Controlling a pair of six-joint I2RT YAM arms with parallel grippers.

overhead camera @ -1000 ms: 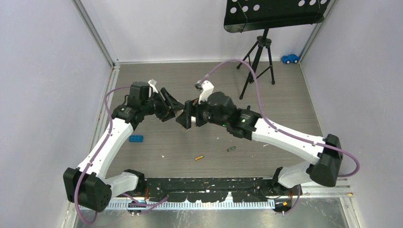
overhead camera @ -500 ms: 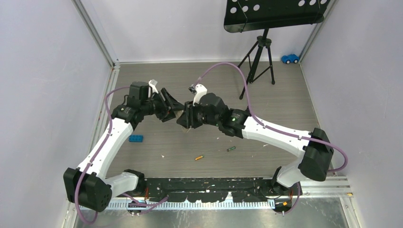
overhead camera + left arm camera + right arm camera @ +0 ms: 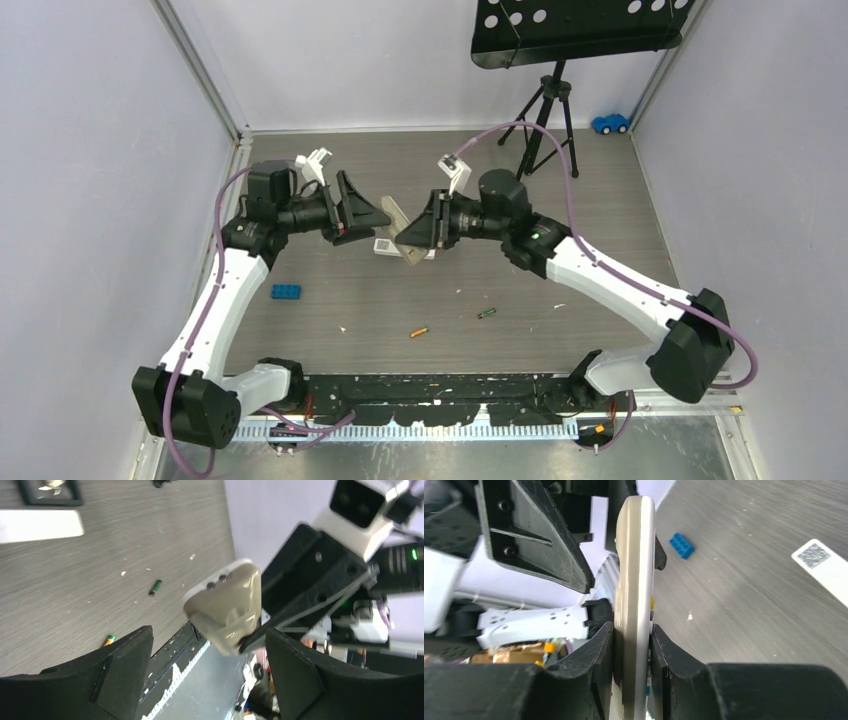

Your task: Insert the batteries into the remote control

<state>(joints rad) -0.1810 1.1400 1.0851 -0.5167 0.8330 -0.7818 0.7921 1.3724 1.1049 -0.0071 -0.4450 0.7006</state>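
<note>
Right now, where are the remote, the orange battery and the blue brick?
remote control (image 3: pixel 227 607): left wrist view, its grey-beige back.
orange battery (image 3: pixel 419 331): top view, its middle.
blue brick (image 3: pixel 285 291): top view, its middle.

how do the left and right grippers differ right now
The left gripper is open; the right gripper is shut. The left gripper holds nothing; the right gripper clamps the remote control across its front and back. Shared: both are black, two-fingered, and face each other above the table.
</note>
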